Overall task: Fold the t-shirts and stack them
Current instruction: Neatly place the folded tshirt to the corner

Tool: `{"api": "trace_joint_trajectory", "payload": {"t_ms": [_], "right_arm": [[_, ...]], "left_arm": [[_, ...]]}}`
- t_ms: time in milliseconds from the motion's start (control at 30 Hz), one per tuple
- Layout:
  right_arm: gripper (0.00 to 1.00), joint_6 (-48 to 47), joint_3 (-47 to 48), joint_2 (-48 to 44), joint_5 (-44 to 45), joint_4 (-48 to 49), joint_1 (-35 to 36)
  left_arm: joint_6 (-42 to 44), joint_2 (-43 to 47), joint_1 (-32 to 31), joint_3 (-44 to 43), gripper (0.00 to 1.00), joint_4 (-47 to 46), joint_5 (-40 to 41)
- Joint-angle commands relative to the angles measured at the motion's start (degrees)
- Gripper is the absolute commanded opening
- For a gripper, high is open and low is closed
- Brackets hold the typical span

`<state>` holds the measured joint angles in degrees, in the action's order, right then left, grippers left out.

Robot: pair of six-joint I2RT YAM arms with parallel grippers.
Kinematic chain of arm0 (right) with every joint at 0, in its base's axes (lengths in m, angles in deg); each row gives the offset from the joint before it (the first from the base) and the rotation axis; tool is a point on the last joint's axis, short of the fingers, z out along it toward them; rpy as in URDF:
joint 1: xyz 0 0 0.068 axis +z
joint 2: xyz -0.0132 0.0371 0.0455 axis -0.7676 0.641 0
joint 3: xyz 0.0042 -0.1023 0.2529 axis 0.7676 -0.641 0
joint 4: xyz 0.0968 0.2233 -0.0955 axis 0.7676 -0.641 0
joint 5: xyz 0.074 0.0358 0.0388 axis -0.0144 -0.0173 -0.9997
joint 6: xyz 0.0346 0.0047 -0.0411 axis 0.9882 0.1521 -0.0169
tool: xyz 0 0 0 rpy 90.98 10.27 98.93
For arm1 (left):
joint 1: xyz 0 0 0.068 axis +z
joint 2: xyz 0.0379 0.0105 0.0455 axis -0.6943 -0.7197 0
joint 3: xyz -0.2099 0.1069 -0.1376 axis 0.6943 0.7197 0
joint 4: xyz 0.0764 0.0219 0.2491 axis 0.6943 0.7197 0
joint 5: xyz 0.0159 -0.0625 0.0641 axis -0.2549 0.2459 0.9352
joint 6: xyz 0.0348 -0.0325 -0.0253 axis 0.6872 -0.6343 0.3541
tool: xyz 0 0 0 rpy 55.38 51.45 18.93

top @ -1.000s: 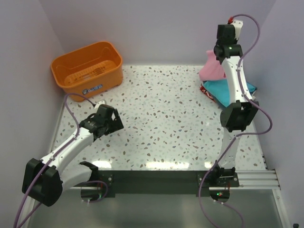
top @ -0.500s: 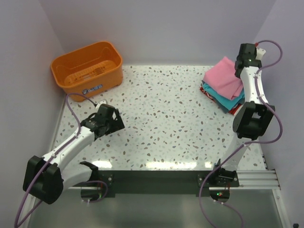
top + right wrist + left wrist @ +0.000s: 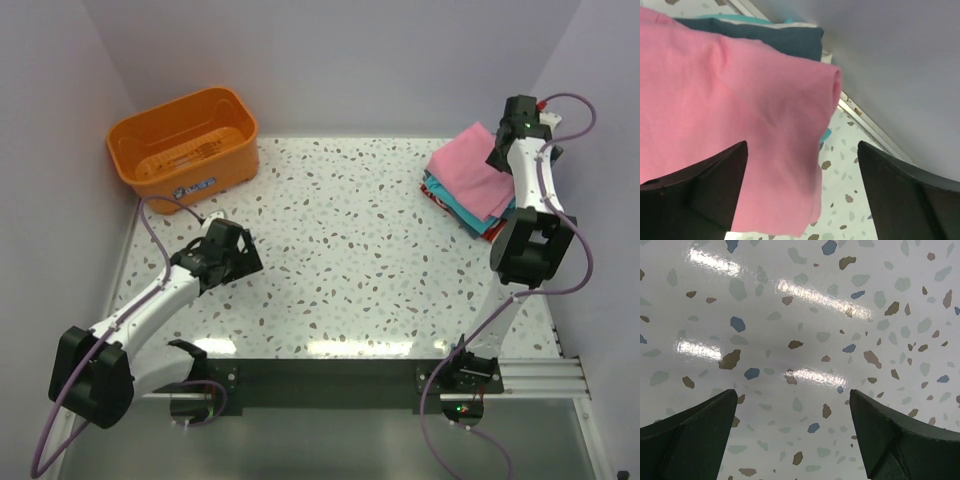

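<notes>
A folded pink t-shirt (image 3: 472,165) lies on top of a stack of folded t-shirts (image 3: 466,207) in teal and red at the table's far right. My right gripper (image 3: 512,150) hangs over the stack's right edge, open, nothing between its fingers. In the right wrist view the pink t-shirt (image 3: 730,125) spreads under the open right gripper (image 3: 802,185), with a dark teal t-shirt (image 3: 785,40) showing behind it. My left gripper (image 3: 240,250) sits low over the table at the left, open; the left wrist view shows only bare tabletop between the left gripper (image 3: 792,432) fingers.
An orange plastic basket (image 3: 185,145) stands at the far left corner. The right wall (image 3: 900,65) runs close beside the stack. The speckled table (image 3: 350,240) stretches between the two arms.
The right arm swung the pink t-shirt from hanging in the air down onto the stack, then opened its gripper and let go. The left arm stayed still.
</notes>
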<state>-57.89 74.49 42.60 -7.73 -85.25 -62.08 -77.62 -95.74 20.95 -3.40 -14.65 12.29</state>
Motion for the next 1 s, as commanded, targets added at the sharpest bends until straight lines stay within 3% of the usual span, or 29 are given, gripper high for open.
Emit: {"api": "trace_joint_trajectory", "payload": {"t_ms": [0, 167, 300, 433, 733, 867, 967], "right_arm": [[0.97, 1.56, 4.75, -4.46, 4.32, -4.58, -0.18], [0.98, 0.33, -1.38, -15.68, -2.60, -3.10, -0.18], [0.99, 0.32, -12.53, -28.06, -16.22, 3.74, 0.43], [0.99, 2.17, -28.59, -39.95, -17.38, 4.12, 3.77], [0.99, 6.65, -66.39, -65.44, -32.85, 11.67, 4.65], [0.99, 8.06, -73.63, -73.87, -40.41, 15.27, 4.56], [0.99, 7.45, -76.36, -79.25, -39.72, 16.25, 4.47]], "left_arm": [[0.77, 1.64, -0.09, -1.80, 1.00, -1.56, -0.55], [3.23, 2.09, -0.09, -6.01, 1.00, 2.38, -0.03], [3.40, 4.36, -0.09, -7.34, 1.00, 4.15, 0.41], [3.32, 7.09, -0.09, -7.42, 1.00, 5.91, -0.20], [1.39, 15.09, -0.18, -6.55, 1.00, 11.62, 2.43], [0.59, 18.34, -0.09, -6.11, 1.00, 13.64, 2.87], [-0.20, 20.80, -0.09, -5.58, 1.00, 15.05, 3.75]]}}
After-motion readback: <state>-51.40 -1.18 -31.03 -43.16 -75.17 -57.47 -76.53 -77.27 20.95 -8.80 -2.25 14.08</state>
